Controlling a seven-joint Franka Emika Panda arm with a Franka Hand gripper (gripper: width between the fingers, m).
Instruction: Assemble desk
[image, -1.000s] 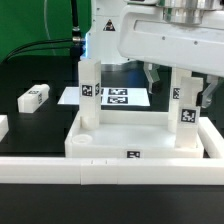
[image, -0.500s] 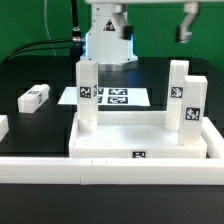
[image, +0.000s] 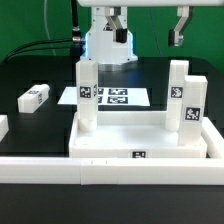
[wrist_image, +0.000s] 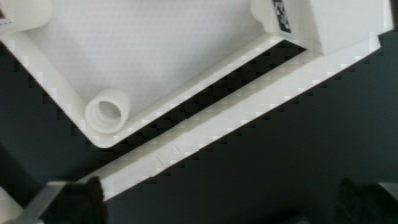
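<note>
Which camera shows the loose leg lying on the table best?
The exterior view: the loose leg lies flat on the black table at that view's left, whole and unobstructed. The wrist view shows none of it, only a tabletop corner with an empty socket.

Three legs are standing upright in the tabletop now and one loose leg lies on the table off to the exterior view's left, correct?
Yes: the exterior view shows three upright legs, one at the left and two at the right, in the tabletop. The loose leg does lie on the table at that view's left.
</note>
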